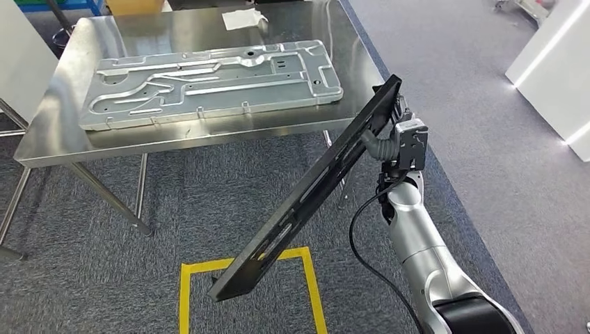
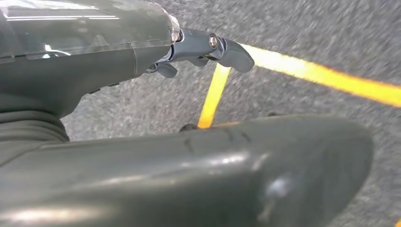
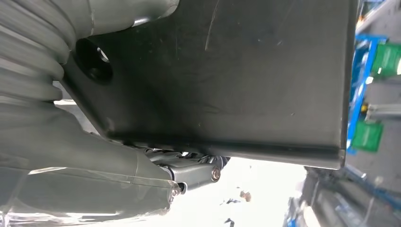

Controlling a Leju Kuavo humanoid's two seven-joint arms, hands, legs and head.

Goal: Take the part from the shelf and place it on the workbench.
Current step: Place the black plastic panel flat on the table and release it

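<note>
A long black slotted part (image 1: 306, 191) hangs slantwise in the air in front of the steel workbench (image 1: 174, 139), its low end over the yellow floor square. My right hand (image 1: 391, 139) grips its upper end near the bench's right corner. In the right wrist view the black part (image 3: 236, 71) lies flat against my right hand (image 3: 85, 156), thumb on one face and fingers (image 3: 194, 170) on the other. My left hand (image 2: 142, 118) hangs over grey carpet with its fingers (image 2: 213, 49) apart and nothing in them.
A large silver machined plate (image 1: 209, 83) covers most of the workbench top, with a white sheet (image 1: 243, 19) behind it. A yellow tape square (image 1: 188, 292) marks the carpet below. White furniture (image 1: 556, 62) stands at the right, blue racks with green bins (image 3: 378, 94) beyond.
</note>
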